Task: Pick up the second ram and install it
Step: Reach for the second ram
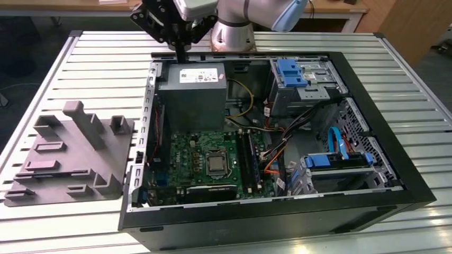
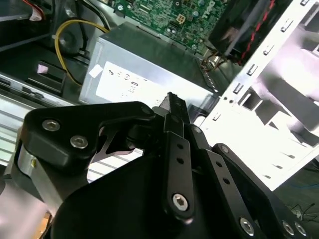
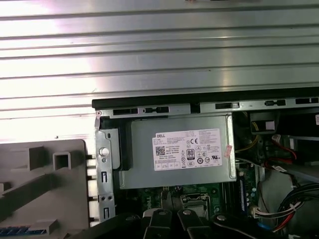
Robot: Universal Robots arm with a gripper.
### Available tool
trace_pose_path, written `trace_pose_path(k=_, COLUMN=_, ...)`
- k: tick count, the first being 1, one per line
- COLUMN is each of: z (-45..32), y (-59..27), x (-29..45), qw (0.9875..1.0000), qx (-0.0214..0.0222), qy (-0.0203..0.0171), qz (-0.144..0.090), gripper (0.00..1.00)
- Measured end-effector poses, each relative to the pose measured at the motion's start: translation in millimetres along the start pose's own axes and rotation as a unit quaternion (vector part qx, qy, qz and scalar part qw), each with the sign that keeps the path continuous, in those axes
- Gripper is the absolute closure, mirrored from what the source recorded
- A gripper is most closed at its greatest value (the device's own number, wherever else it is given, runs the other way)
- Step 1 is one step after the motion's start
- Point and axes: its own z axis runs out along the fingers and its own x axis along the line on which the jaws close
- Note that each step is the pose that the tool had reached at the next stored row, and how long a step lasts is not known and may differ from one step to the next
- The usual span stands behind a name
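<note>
Two fingers (image 2: 178, 149): pressing together, gripping nothing.
Gripper (image 1: 182, 59): hovering over the power-supply box (image 1: 190, 79), clearing the case (image 1: 282, 222).
Second ram (image 3: 20, 231): probably lying in the fixture (image 3: 70, 209) beside that box.

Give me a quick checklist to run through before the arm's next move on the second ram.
1. Gripper clear of the case: ok, raised over the power-supply box.
2. Gripper empty: ok, shut, nothing seen in it.
3. Second ram located: ok, seemingly the bluish strip on the grey fixture.
4. Memory slots free: cannot tell.
5. Case open: ok.
</note>
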Motion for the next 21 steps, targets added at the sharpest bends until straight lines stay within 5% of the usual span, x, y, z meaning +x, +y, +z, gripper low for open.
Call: trace_pose_path(k=21, z=-1.1, y=-3.5, x=46.0, qw=1.0, qx=0.0, qy=-0.0001, qz=0.0, gripper=0.9)
